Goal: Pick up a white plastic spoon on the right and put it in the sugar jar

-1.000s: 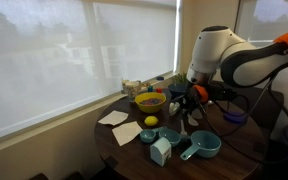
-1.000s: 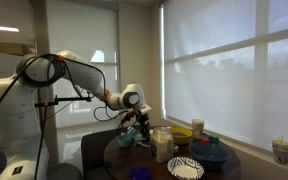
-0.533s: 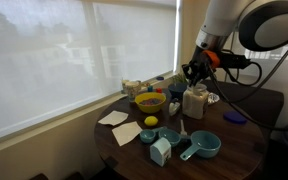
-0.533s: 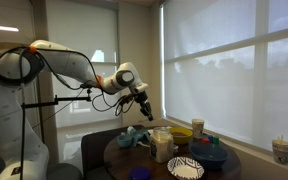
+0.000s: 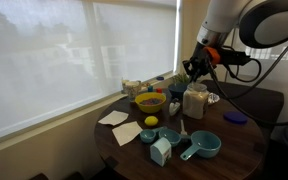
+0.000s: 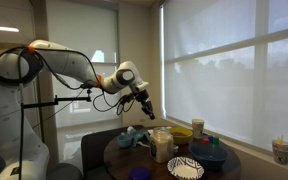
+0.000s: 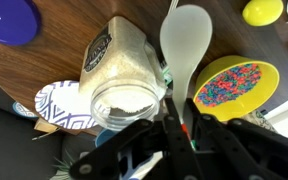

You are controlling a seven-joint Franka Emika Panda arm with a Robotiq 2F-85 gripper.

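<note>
You have one spoon (image 7: 184, 40) and one jar (image 7: 127, 80). The fingers (image 7: 167, 132) are closed tight on the spoon handle, and they hold it high over the worktop (image 7: 44, 70). Since half a second ago the arm has almost not moved. In the wrist view the spoon is just beside the jar mouth. The jar is open, with white powder inside.

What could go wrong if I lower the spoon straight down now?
In the wrist view the white spoon, held by the gripper, sits beside the mouth of the sugar jar, toward the yellow bowl. Straight down, it may strike the rim or drop outside. A rim hit could tip the tall jar.
</note>
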